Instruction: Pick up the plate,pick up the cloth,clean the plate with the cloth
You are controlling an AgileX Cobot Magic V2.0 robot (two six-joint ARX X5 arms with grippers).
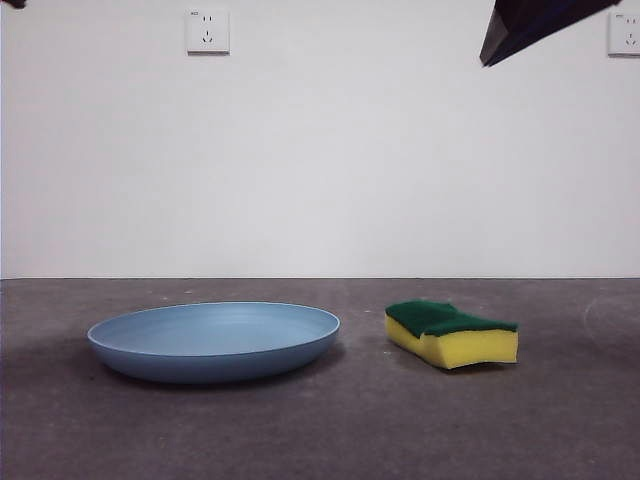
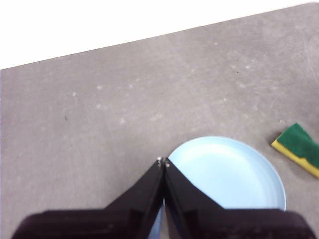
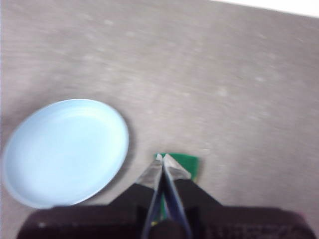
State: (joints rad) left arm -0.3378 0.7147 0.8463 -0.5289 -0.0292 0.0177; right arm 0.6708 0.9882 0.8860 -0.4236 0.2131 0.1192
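The light-blue plate (image 1: 214, 339) lies flat on the grey table, left of centre. It also shows in the left wrist view (image 2: 227, 174) and the right wrist view (image 3: 62, 149). The cloth, a yellow sponge with a green top (image 1: 452, 333), lies to the plate's right, apart from it; it shows in the left wrist view (image 2: 299, 147) and, partly hidden by the jaws, in the right wrist view (image 3: 185, 163). My left gripper (image 2: 163, 161) is shut and empty, high up, to the left of the plate. My right gripper (image 3: 163, 158) is shut and empty, high above the sponge; its dark tip (image 1: 530, 25) shows at the top right.
The grey table (image 1: 320, 430) runs back to a white wall with two sockets (image 1: 207, 31). Nothing else stands on the table around the plate and sponge.
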